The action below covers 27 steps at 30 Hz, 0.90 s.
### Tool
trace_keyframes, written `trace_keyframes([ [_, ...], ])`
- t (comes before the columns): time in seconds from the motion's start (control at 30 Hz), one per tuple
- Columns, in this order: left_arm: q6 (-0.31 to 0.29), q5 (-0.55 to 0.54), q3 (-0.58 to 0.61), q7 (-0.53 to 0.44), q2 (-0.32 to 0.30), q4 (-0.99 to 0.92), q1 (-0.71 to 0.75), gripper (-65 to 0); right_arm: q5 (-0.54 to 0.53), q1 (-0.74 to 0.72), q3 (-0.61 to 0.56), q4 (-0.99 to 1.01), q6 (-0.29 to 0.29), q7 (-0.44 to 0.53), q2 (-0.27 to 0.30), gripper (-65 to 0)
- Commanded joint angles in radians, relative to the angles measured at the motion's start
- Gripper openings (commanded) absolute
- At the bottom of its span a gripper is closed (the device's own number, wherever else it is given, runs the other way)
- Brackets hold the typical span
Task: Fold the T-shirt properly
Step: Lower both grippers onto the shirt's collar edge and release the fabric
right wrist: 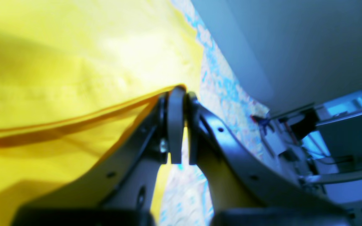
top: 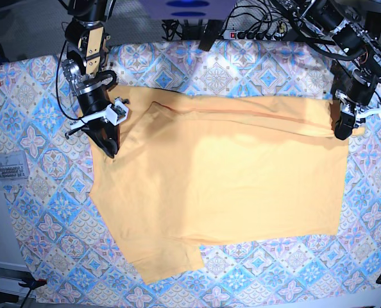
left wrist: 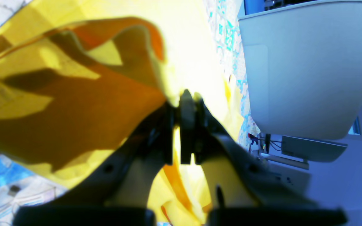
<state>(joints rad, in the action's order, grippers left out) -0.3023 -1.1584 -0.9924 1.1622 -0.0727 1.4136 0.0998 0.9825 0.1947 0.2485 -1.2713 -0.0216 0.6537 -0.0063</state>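
T-shirt (top: 229,179) spread on patterned tablecloth (top: 36,128), upper strip folded down along top. R gripper (top: 111,153) at shirt's far side in base view, jaws pinched on cloth edge. L gripper (top: 340,133) at opposite top corner, jaws clamped on cloth; fabric bunched just beside its fingers (left wrist: 185,106)

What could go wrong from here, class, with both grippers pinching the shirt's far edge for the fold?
1. The right gripper and left gripper each pinch only a thin bit of the T-shirt; the cloth might slip out as it is carried over.
2. The lifted edge sags between them, so the fold could land creased.
3. The sleeve near the front lies spread on the tablecloth and may end up bunched.
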Motion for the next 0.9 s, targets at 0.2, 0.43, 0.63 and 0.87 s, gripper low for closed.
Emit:
trace_keyframes([
  [0.2, -0.007, -0.033, -0.003, -0.003, -0.016, 0.020, -0.005, -65.0, -0.018, -0.056, -0.005, -0.018, 0.016, -0.038, 0.007, -64.8],
  [0.43, -0.007, -0.033, -0.004, -0.009, -0.016, 0.020, -0.007, -65.0, -0.018, -0.077, -0.030, -0.017, 0.016, -0.058, 0.007, -64.8],
  [0.63, -0.007, -0.032, -0.007, -0.006, -0.016, 0.020, -0.030, -65.0, -0.018, -0.122, -0.033, 0.002, 0.016, -0.076, 0.007, -64.8],
  [0.87, -0.007, -0.015, -0.007, -0.011, -0.016, 0.019, -0.028, -65.0, -0.018, -0.156, -0.036, 0.008, 0.016, -0.110, 0.007, -64.8],
])
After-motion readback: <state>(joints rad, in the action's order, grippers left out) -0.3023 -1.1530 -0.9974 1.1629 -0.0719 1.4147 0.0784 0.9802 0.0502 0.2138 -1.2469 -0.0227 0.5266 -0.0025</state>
